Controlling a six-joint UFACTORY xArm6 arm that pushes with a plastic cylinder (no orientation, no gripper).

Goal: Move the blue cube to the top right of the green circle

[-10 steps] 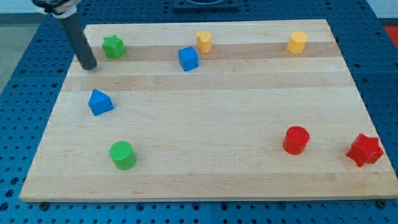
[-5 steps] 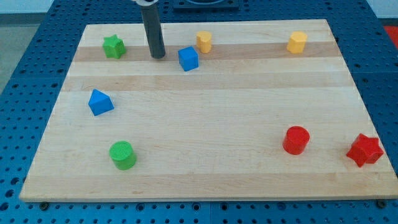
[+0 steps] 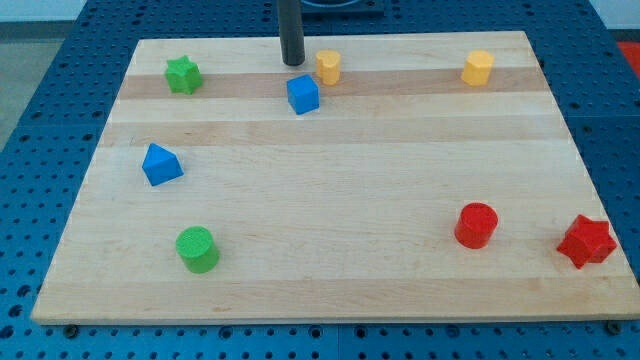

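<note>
Eight small blocks sit on a pale wooden board (image 3: pixel 330 200) with lengthwise grain bands, laid over a blue perforated table (image 3: pixel 40 150). The blue cube (image 3: pixel 302 94) is a glossy, sharp-edged block turned slightly on its base, lying in the far part of the board a little left of centre. The green circle (image 3: pixel 197 249), a short smooth cylinder, stands near the board's near left corner, well apart from the cube. My tip (image 3: pixel 292 63), the end of a straight dark rod with no jaws to open or close and holding nothing, rests just beyond the cube's far left side, with a small gap between them, and just left of a yellow block (image 3: pixel 328 67). Elsewhere lie a green star (image 3: pixel 182 75), a second blue block of wedge-like shape (image 3: pixel 161 164), another yellow block (image 3: pixel 478 67), a red cylinder (image 3: pixel 476 225) and a red star (image 3: pixel 586 241).
</note>
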